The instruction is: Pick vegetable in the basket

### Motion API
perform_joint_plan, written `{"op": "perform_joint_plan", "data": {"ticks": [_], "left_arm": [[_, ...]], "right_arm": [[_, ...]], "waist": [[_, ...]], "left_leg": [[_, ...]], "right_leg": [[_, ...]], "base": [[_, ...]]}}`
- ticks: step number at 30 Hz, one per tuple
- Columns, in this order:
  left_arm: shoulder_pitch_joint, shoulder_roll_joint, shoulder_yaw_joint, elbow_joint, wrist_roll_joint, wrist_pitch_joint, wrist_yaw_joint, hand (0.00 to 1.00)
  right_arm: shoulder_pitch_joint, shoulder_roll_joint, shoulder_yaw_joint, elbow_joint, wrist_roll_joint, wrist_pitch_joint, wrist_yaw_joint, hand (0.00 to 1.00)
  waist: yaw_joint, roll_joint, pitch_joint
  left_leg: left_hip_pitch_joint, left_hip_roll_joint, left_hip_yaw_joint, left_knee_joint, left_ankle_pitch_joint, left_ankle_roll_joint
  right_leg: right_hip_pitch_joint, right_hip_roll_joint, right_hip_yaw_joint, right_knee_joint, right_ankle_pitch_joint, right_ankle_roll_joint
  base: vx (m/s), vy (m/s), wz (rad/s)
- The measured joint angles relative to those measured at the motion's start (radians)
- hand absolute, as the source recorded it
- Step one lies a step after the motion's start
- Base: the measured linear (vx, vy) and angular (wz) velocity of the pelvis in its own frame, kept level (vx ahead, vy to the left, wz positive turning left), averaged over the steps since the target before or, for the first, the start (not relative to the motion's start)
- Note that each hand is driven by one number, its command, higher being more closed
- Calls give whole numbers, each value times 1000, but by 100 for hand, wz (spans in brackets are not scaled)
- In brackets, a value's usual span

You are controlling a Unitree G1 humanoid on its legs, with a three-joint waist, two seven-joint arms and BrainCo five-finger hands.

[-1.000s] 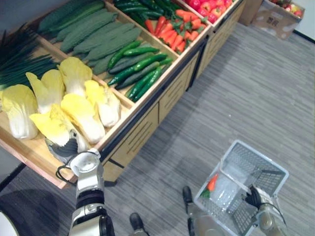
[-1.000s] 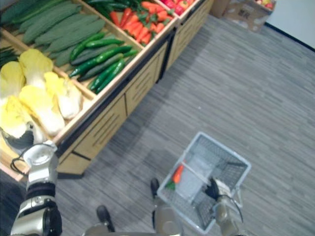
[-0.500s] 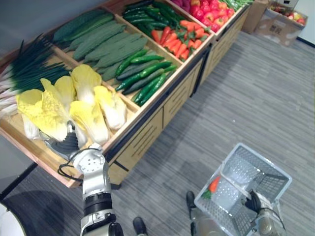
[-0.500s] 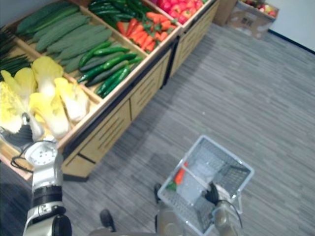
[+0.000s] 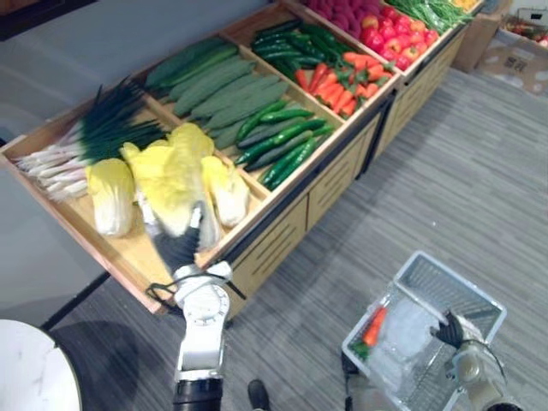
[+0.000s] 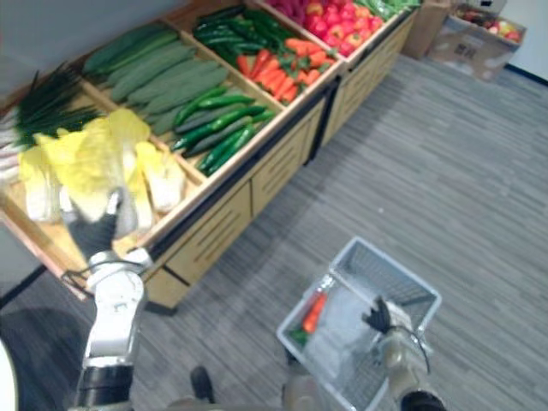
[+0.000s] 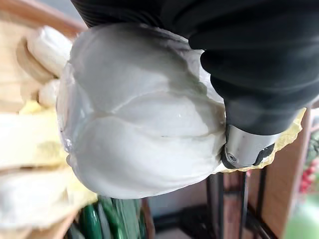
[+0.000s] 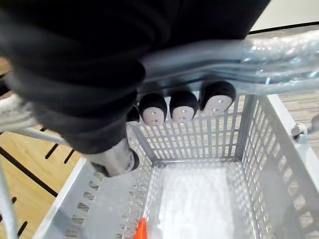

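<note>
The pale napa cabbage with yellow crinkled leaves and a white stalk (image 5: 174, 181) sits in the left hand (image 5: 179, 249), whose fingers are curled round its smooth white base (image 7: 144, 129). It is over the front compartment of the wooden produce bench (image 5: 282, 224). Its long axis runs from the hand away from the robot, stalk end near, leaf tips far. That compartment also holds other yellow cabbages (image 5: 110, 195) and green onions. Neighbouring compartments hold long dark cucumbers (image 5: 224, 81), glossy green peppers (image 5: 281, 141), orange carrots (image 5: 342, 75) and red fruit (image 5: 390, 36). On the floor side, the right hand (image 5: 449, 329) has its fingers (image 8: 182, 106) wrapped round the handle (image 8: 224, 52) of a grey perforated plastic basket (image 5: 447, 286), which holds one orange carrot (image 5: 371, 325).
</note>
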Motion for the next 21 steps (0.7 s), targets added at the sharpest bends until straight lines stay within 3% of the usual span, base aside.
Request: {"op": "perform_joint_plan", "data": {"ticks": [8, 14, 21], "left_arm": [[7, 31, -277, -19, -8, -43, -149, 100], [6, 38, -439, -7, -55, -45, -222, 100], [0, -6, -584, 187, -55, -46, -285, 100]], "right_arm": [[-92, -38, 53, 31, 16, 11, 25, 100], [-108, -53, 62, 28, 44, 30, 45, 100], [-111, -53, 71, -125, 77, 38, 64, 100]], "waist": [[9, 6, -3], [21, 15, -9], [15, 13, -8]], "left_leg": [[2, -9, 0, -4, 3, 4], [13, -6, 5, -5, 3, 4], [23, -4, 33, -6, -4, -5]], "right_leg": [[1, -11, 2, 1, 3, 6], [10, -7, 5, 2, 4, 5], [1, -4, 31, 3, 0, 10]], "base": [[0, 0, 0], [1, 1, -1], [0, -3, -11]]}}
